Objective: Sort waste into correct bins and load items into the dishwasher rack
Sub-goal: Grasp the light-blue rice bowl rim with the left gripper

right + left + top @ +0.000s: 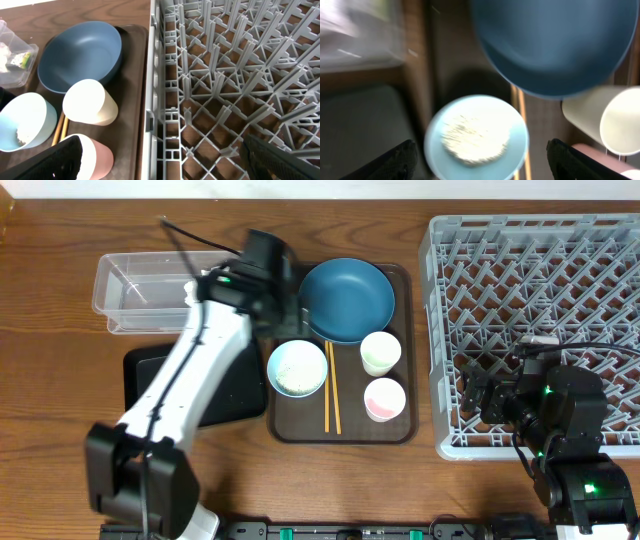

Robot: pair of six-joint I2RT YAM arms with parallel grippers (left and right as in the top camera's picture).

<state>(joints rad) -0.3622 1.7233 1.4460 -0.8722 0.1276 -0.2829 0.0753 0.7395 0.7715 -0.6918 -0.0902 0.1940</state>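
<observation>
Tabletop (60, 240): serving tray (345, 432) at centre.
On it: large bowl (347, 300) at rear; small bowl (297, 368) front left, rice (475, 140) inside; chopsticks (331, 405) just right of small bowl; rear cup (380, 352) behind front cup (385, 398), at right.
Rack (540, 280) right of serving tray.
Tub (140, 280) rear left, wrapper (19, 60) inside; flat tray (240, 395) in front of tub.

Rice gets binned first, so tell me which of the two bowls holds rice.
The small light-blue bowl: white rice lies in its bottom. The large dark blue bowl behind it is empty.
</observation>
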